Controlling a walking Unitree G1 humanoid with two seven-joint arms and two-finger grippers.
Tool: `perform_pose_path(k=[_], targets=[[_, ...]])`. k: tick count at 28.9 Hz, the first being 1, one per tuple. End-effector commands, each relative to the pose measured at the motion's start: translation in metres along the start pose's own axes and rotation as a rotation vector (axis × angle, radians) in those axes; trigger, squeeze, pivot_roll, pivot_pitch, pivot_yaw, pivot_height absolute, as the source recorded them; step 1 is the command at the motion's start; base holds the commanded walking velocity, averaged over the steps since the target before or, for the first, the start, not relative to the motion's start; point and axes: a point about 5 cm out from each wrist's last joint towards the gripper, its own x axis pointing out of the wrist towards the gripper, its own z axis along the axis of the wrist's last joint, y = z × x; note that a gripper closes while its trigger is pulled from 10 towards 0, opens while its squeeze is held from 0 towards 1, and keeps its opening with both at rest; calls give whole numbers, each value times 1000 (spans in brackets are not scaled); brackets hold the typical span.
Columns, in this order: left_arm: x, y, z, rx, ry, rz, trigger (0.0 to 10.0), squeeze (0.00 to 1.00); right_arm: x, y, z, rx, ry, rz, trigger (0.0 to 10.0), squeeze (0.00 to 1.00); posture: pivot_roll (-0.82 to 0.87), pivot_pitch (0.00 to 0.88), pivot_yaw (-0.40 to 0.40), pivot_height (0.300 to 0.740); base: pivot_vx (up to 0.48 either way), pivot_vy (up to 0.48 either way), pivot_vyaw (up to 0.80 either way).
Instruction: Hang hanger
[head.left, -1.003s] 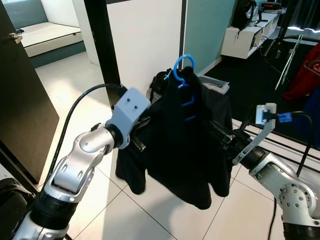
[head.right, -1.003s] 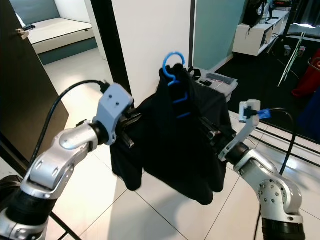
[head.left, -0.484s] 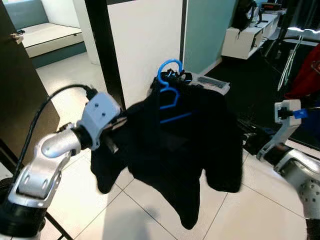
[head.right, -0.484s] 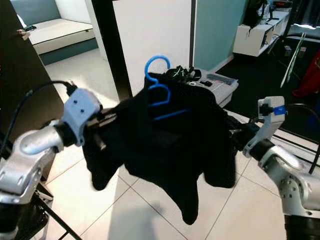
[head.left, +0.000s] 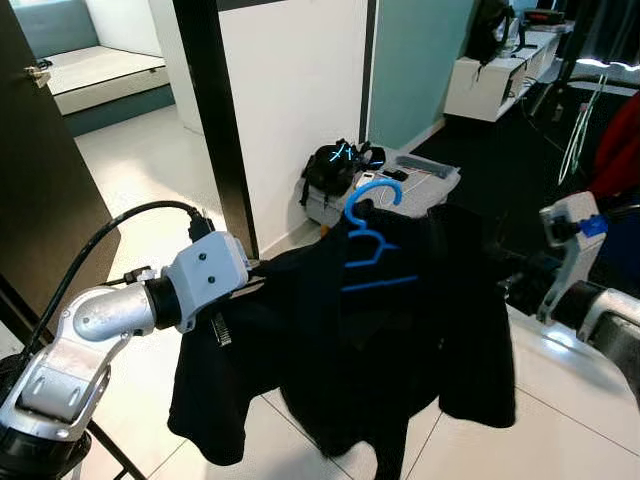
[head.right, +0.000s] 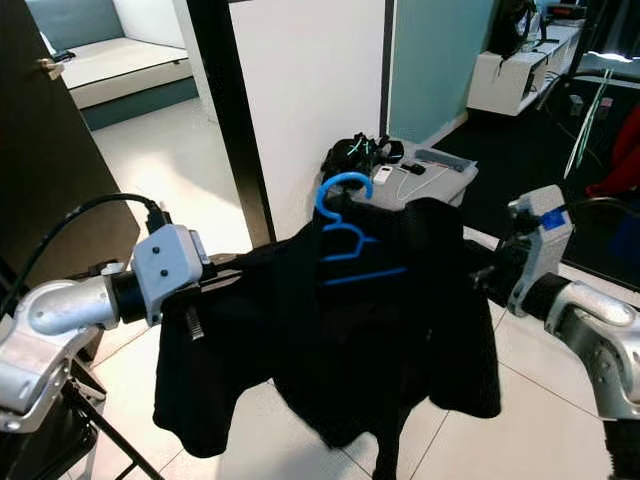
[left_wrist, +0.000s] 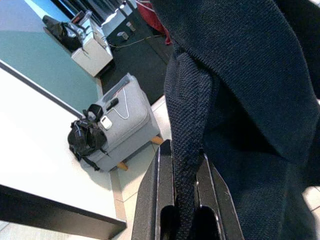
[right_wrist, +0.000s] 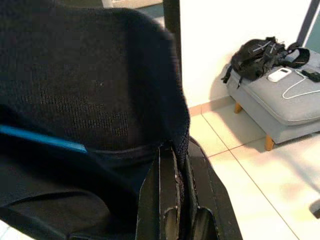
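Left gripper (left_wrist: 186, 200) is pinching one fold of the one black sweater (head.left: 380, 350); right gripper (right_wrist: 181, 200) is clamping its opposite edge. Both are holding it spread in mid-air, with one blue hanger (head.left: 368, 240) inside. Beyond: one grey ottoman (head.right: 425, 180) carrying one black backpack (head.right: 355, 155).

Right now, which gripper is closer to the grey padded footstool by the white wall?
Right, in my judgement. The right gripper, shut on the black knit garment, is in mid-air, well short of the grey padded footstool. The left gripper clamps the garment's opposite side, farther away.
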Motion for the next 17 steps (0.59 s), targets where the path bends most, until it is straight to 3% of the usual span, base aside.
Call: perform_pose_path(k=[1,6,7,8,17], targets=[[3,1,4,9,-41,5,10000,0,6,4,2,-35,5,27,10000,0,-47,0,20,740,0,0,0],[7,-1,3,-3,-48,16,10000,0,10,14,2,-37,13,88,10000,0,-48,0,21,740,0,0,0],[12,1,1,-18,-40,64,10000,0,12,33,3,-1,2,215,10000,16,-45,0,18,740,0,0,0],[15,2,1,-32,-39,95,10000,0,13,41,5,13,-17,268,10000,1000,-44,0,19,740,0,0,0],[19,6,-4,-49,-14,172,10000,0,10,47,14,41,-86,341,10000,1000,-44,0,23,740,0,0,0]])
